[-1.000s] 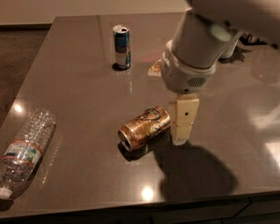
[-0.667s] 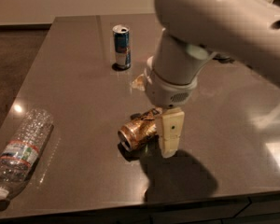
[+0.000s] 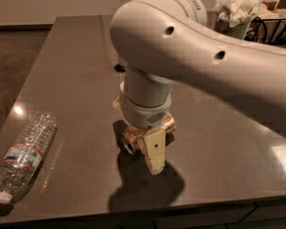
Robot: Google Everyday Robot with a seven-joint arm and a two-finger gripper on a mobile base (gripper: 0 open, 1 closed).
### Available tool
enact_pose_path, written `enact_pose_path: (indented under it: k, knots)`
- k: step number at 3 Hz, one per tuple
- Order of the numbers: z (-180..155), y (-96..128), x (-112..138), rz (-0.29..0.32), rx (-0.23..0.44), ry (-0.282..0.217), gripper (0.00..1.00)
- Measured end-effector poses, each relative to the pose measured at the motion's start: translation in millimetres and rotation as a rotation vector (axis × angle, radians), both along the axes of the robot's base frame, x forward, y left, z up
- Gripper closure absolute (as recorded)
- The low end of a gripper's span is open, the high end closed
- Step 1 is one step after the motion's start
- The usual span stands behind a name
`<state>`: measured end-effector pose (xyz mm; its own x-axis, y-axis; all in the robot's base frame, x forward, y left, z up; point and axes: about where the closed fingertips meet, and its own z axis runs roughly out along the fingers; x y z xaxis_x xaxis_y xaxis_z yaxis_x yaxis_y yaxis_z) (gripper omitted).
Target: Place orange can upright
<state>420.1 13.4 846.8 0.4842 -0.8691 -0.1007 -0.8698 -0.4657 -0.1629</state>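
A second before, the tool [image 3: 151, 147] had hung just right of the orange can [image 3: 131, 141]. By this moment the arm had swung to the middle of the frame, and the tool stood low over the can, its pale front piece crossing the can's near side. It had not yet closed on the can. The orange can lay on its side at lower centre, one round end facing lower left, so the grasp looked close and the uprighting not yet begun. The arm now covered the blue can.

The worktop [image 3: 76, 80] was dark and glossy. A clear plastic bottle [image 3: 24, 156] lay on its side at lower left, well apart. A basket of crumpled paper [image 3: 238, 8] sat at upper right.
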Motion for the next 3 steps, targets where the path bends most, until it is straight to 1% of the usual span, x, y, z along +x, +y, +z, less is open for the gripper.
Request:
enact_pose_path:
  k: [1,2,3]
  knots:
    - [-6,8,2,0.017,-0.028,0.006,0.16]
    - [-3,9,6,0.011,-0.034,0.011,0.41]
    - [4,2,14,-0.019,-0.028,0.017,0.63]
